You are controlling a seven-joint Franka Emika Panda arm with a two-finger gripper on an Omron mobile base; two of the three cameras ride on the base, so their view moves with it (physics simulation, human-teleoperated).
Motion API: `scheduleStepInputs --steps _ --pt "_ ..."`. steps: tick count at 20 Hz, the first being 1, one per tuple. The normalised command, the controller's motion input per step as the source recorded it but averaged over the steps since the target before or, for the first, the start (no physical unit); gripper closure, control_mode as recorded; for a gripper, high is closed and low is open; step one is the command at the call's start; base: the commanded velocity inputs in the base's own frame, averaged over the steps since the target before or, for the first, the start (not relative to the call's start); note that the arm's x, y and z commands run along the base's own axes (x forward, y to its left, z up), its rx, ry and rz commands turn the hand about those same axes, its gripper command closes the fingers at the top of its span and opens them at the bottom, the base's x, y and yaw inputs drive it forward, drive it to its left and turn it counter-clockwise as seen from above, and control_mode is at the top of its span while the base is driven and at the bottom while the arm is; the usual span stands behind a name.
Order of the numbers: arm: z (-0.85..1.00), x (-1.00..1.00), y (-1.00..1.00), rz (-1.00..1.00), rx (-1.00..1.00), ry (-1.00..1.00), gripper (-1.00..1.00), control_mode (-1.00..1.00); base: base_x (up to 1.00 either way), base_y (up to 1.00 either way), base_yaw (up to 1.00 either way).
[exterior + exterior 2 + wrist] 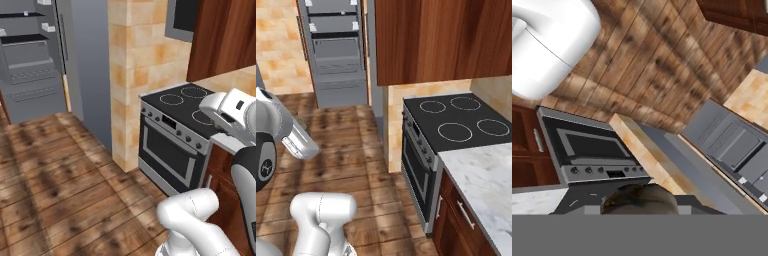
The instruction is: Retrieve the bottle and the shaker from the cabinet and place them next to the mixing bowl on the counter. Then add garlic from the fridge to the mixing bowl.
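Stove [458, 122] at 3 o'clock in right base view, counter [487, 185] just before it at 5, cabinet [441, 37] above, open fridge [336, 50] behind at 11.

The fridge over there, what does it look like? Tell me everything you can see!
The fridge is tall and grey, and it stands open at the far end of the wooden floor. Inside are black shelves up high and grey drawers below, one over the other. Small white bins show at its edges. A tan tiled wall stands between it and the black stove. No food can be made out inside.
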Motion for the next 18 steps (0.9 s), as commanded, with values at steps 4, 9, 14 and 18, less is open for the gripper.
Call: scheduleStepInputs --steps 4,9,14,18 --pt "0.00 0.00 0.00 0.00 0.00 0.00 1.00 1.00 -0.46 0.00 -0.12" --pt "0.00 0.00 0.00 0.00 0.00 0.00 1.00 1.00 -0.38 0.00 -0.15" --pt "0.00 0.00 0.00 0.00 0.00 0.00 1.00 1.00 -0.31 0.00 -0.19" --pt "0.00 0.00 0.00 0.00 0.00 0.00 1.00 1.00 -0.29 0.00 -0.21"
